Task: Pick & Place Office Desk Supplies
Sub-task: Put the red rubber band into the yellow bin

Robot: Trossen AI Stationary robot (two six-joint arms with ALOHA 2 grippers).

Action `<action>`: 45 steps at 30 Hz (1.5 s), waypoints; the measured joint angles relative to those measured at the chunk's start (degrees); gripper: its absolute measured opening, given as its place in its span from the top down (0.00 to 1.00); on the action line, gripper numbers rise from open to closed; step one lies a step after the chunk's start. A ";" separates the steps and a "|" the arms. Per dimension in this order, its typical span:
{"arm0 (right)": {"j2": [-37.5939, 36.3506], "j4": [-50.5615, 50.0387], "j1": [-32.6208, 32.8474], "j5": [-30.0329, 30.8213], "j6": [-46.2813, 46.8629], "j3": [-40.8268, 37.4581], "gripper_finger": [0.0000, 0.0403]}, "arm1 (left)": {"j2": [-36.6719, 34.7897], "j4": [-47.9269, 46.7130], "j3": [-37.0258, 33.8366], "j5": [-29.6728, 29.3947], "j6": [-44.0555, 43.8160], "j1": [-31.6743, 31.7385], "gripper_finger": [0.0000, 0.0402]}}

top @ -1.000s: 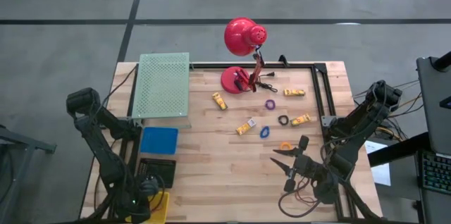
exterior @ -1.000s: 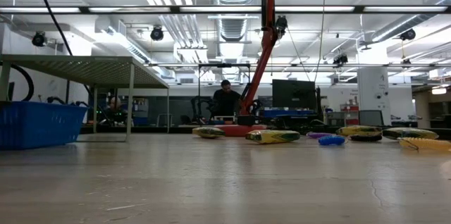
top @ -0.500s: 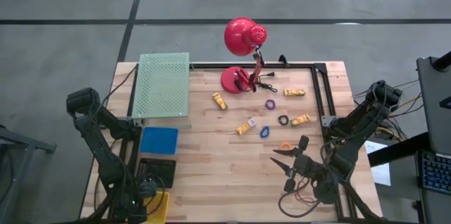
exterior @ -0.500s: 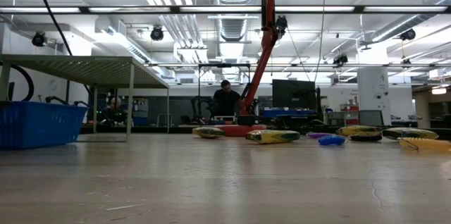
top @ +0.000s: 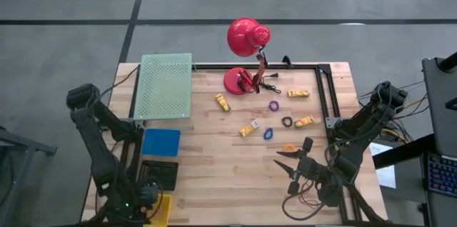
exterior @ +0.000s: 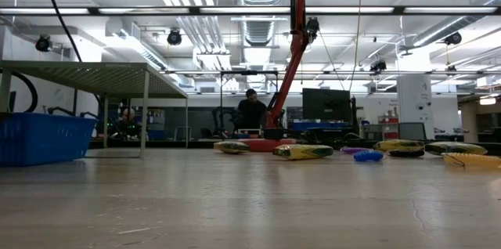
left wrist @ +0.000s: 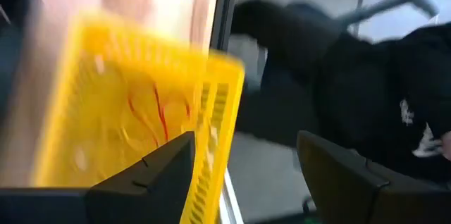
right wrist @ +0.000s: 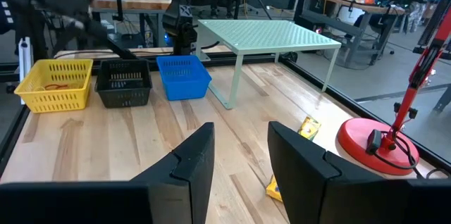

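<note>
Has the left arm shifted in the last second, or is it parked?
Yes, slightly. The left arm's gripper has risen a little, staying near the yellow basket.

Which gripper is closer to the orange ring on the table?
Right. The right gripper sits open just in front of the orange ring; the left gripper is far across the table, over the yellow basket.

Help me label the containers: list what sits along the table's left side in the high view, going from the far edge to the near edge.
Green mesh shelf → blue bin → black bin → yellow bin, with the left hand at it.
</note>
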 joint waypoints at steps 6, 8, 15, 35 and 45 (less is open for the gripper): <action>0.00 -0.02 0.02 0.00 0.00 0.00 0.69 | -5.51 0.09 1.18 -18.24 13.79 0.21 0.37; 0.00 0.00 0.02 0.02 0.00 0.00 0.70 | -6.72 0.93 1.18 -24.75 18.84 0.38 0.37; 0.00 0.00 0.00 0.02 0.00 0.00 0.71 | -7.60 1.36 1.16 -37.41 36.23 3.25 0.38; 0.00 0.00 0.01 0.02 0.00 0.00 0.69 | -7.93 14.32 1.07 -14.47 65.59 28.95 0.37; 0.00 0.00 0.01 0.02 0.00 0.00 0.70 | -17.61 11.29 1.00 -14.24 73.58 32.81 0.37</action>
